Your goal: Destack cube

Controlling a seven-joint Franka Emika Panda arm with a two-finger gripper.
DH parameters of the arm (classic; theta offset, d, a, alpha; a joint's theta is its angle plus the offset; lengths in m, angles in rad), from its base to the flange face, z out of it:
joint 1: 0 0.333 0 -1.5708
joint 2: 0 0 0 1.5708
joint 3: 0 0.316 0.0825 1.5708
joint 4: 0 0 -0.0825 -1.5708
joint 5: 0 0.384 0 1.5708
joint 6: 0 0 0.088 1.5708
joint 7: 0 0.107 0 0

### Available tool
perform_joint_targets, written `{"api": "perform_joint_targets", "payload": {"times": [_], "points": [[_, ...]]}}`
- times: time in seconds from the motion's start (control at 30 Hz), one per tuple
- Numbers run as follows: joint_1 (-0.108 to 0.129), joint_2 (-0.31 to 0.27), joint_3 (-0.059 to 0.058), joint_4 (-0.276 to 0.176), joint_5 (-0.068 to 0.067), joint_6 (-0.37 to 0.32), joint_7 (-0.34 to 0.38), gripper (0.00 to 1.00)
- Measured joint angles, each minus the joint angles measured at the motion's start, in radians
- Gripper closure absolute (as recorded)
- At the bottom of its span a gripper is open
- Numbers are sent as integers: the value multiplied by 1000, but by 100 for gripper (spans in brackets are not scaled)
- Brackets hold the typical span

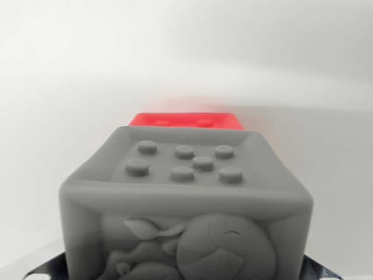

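Filling the lower half of the wrist view, closest to the lens, sits one grey cube [185, 201], a soft-looking toy block with seven round studs on its top face and a moulded cartoon relief on the side facing the camera. Behind it, and seemingly lower, one red cube [185, 121] shows only a thin strip of its studded top; whether the grey one rests on it or merely stands in front of it cannot be told from this angle. Everything lies on a pale, featureless white surface [70, 87].

At the bottom corners, dark slivers [44, 269] (possibly parts of the claw) peek out on either side of the grey block, but the fingertips are not visible, so I cannot tell whether the claw is open, closed, or gripping.

Judging the risks: if the grip sits low or off-centre on this rounded, squashy block, it could slip or twist during a lift. If the studs of the two cubes interlock, the red one may be dragged along or tipped over.
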Motion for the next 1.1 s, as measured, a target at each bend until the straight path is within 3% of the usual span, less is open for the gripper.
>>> {"api": "perform_joint_targets", "payload": {"times": [0.6,1.1], "points": [[1,-11,-1,-1,-1,-8,1,100],[11,-62,-14,-7,-12,-52,8,100]]}}
